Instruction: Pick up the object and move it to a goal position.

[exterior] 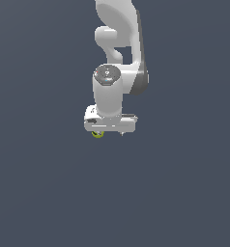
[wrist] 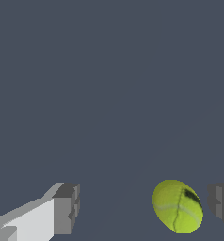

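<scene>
down low, the white gripper stands spread wide, its jaws well apart and gripping nothing. the yellow-green ball (with a dark curved mark on it) sits between the two fingers, off-centre, just beside one pad with a thin gap showing. in the exterior view the ball peeks out under the gripper's end toward the exterior view's left.

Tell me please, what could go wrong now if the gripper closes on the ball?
1. In the wrist view the ball sits off-centre in the open gripper, close to one finger and far from the other. Closing may push it sideways before both fingers touch.
2. It is round, so an off-centre squeeze might make it roll or pop out.
</scene>
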Available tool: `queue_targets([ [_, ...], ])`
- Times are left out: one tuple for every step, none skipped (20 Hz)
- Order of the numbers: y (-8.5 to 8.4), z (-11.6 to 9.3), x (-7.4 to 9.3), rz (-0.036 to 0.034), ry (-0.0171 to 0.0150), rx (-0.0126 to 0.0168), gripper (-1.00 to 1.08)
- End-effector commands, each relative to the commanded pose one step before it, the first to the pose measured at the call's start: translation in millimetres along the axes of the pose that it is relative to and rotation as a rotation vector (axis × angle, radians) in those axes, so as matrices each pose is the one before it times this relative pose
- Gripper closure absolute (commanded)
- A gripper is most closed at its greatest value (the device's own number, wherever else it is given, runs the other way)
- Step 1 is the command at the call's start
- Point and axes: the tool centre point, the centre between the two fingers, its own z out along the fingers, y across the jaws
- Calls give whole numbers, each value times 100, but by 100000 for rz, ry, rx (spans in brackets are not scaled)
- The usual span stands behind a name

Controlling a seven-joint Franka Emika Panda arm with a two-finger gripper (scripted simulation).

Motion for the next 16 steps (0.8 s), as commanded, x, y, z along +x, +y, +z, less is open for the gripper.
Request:
queue_targets([
  [1, 0, 0, 0, 0, 0, -92],
  [79, -23, 1, 147, 43, 16, -92],
  [225, -65, 4, 423, 120, 48, -92],
  [374, -109, 6, 705, 201, 81, -92],
  [518, -153, 9, 981, 281, 112, -92],
  [653, -196, 13, 1245, 357, 142, -92],
  [584, -181, 17, 1128, 323, 128, -92],
  [427, -137, 17, 840, 239, 95, -92],
  [273, -93, 15, 553, 155, 62, -92],
  [117, -46, 11, 257, 68, 28, -92],
  [-4, -5, 0, 0, 0, 0, -92],
  [-134, 60, -14, -304, -80, -33, -92],
  [-8, 49, -35, -168, -15, -12, -92],
  [71, 63, -60, -137, 17, -4, -92],
  [95, 90, -89, -216, 30, -5, -92],
  [117, 125, -120, -307, 30, -10, -92],
])
